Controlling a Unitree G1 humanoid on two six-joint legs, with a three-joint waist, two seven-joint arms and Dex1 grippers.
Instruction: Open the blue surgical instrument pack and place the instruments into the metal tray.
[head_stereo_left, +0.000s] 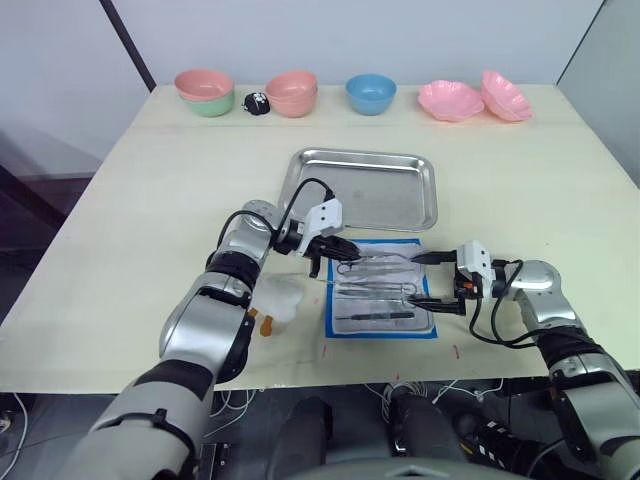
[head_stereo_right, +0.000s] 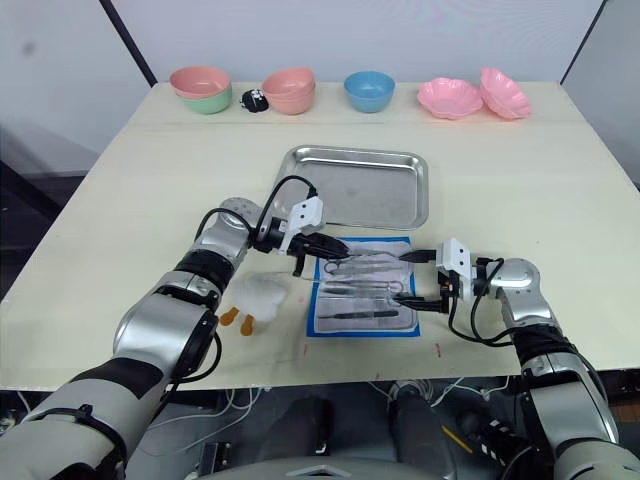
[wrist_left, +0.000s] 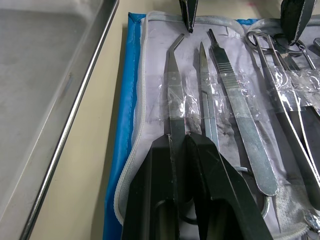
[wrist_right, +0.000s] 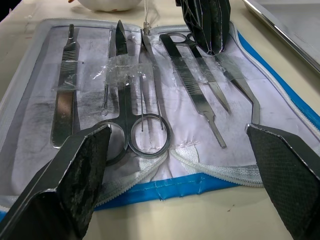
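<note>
Several slim steel instruments (wrist_right: 150, 85) lie side by side in the opened blue surgical instrument pack (head_stereo_left: 381, 290), which sits flat on the worktop (head_stereo_left: 140, 200) just in front of the metal tray (head_stereo_left: 362, 187), close to its near rim. We see clear plastic strips across their middles, so we judge each must be slid out lengthwise, not lifted straight up. They look light, stiff and slippery; a pinch on the flat ridged handle should hold better than one on a polished tip or ring. Our left gripper (wrist_left: 181, 145) has its jaws pressed together on the handle end of the bent-tipped forceps (wrist_left: 172, 80), the tool nearest the pack's tray-side edge. Our right gripper (head_stereo_left: 438, 280) rests at the pack's right edge with its jaws spread wide and empty. We expect the soft pack to drag along unless it is pinned
</note>
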